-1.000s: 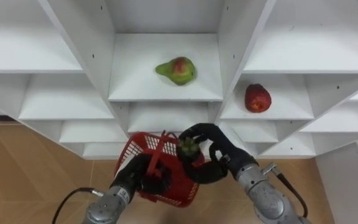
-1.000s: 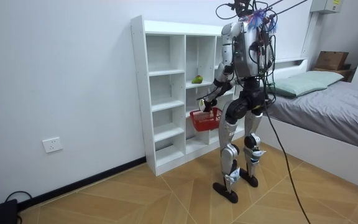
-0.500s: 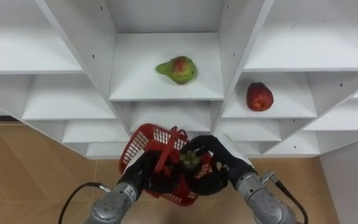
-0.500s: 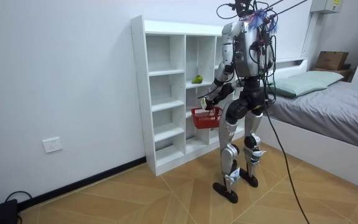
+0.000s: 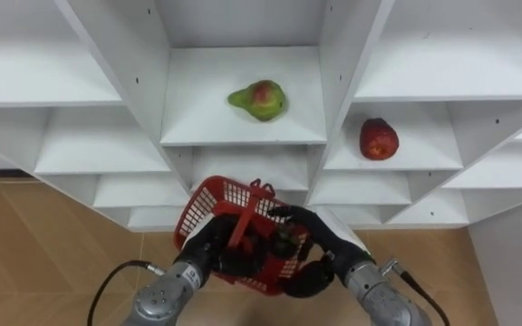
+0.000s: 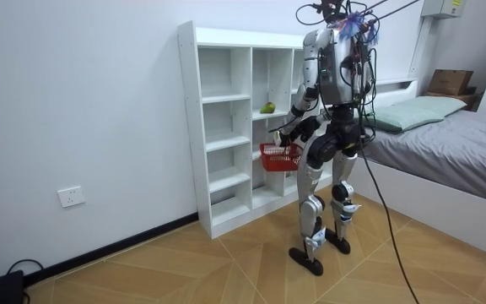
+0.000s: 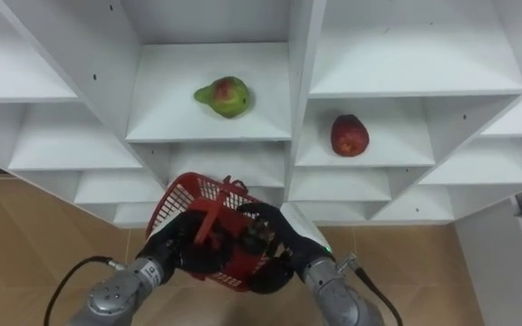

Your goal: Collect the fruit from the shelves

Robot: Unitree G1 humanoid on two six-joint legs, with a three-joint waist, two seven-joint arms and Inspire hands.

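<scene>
Fruit shows in three spots, read from your left: a green-and-red pear [image 5: 258,100] lying on a middle shelf of the white closet [image 5: 243,134], a small dark fruit [image 5: 285,241] low down in front of the closet, and a red apple [image 5: 378,139] in the compartment to the right. The pear and the apple lie well apart from both hands.

Down low, your left hand [image 5: 208,256] has its fingers curled round the handle of the red basket [image 5: 208,205], which hangs tilted in front of the lower shelves. Your right hand [image 5: 320,258] is opening round the dark fruit and letting it go within the basket's rim, at its right side (whether it touches the bottom you cannot tell).

In the room view the robot stands upright on the wooden floor [image 6: 226,262], facing the closet, with a bed [image 6: 471,135] to the room view's right.
</scene>
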